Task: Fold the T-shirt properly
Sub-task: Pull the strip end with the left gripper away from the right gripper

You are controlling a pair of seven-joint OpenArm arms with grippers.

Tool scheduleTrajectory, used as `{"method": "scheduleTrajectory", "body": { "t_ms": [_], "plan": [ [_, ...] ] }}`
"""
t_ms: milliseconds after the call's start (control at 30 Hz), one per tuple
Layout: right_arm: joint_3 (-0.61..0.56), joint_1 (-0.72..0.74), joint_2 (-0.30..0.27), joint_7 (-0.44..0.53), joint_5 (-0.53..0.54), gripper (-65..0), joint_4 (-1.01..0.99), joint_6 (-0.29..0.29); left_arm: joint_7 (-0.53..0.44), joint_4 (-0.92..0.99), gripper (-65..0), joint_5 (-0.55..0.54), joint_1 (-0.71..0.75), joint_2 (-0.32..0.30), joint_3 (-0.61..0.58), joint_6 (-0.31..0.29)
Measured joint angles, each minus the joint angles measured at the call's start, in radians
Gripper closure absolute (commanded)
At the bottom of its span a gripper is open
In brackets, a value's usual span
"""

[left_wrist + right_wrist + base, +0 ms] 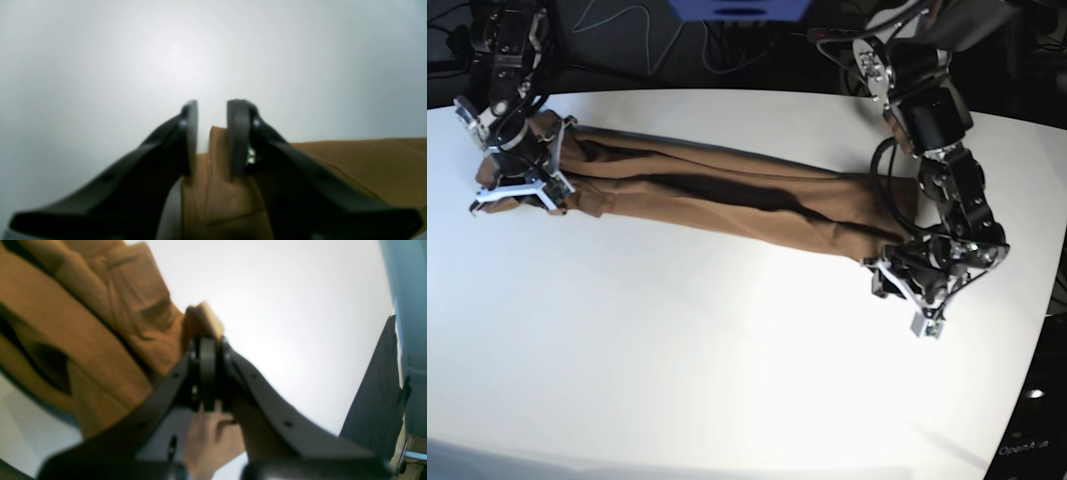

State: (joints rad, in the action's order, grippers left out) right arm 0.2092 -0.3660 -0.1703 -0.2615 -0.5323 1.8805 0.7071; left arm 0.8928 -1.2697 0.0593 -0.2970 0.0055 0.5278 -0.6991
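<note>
The tan-brown T-shirt lies bunched into a long narrow band across the white table, stretched between both grippers. My right gripper, at the base view's left, is shut on one end of the shirt. In the right wrist view the jaws pinch a fold whose tip pokes out above them, and the shirt runs off to the left. My left gripper, at the base view's right, is slightly open around the other end. In the left wrist view its fingers stand narrowly apart with a ridge of the shirt loose between them.
Dark cables and equipment lie behind the table's far edge. The table's right edge is close to my left arm. A dark hanging cloth or chair back stands beyond the table in the right wrist view.
</note>
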Motion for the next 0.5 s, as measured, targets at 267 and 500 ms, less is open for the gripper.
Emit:
{"method": "scheduleTrajectory", "body": {
  "t_ms": [267,500],
  "plan": [
    [0.000,0.001,0.000,0.000,0.000,-0.7,0.000,0.000,0.000,0.000,-32.4,0.001,-0.001,0.001,0.001,0.000],
    [0.000,0.016,0.000,-0.003,0.000,-0.7,0.000,0.000,-0.005,0.096,-32.4,0.003,-0.025,-0.014,-0.045,0.003]
  ]
}}
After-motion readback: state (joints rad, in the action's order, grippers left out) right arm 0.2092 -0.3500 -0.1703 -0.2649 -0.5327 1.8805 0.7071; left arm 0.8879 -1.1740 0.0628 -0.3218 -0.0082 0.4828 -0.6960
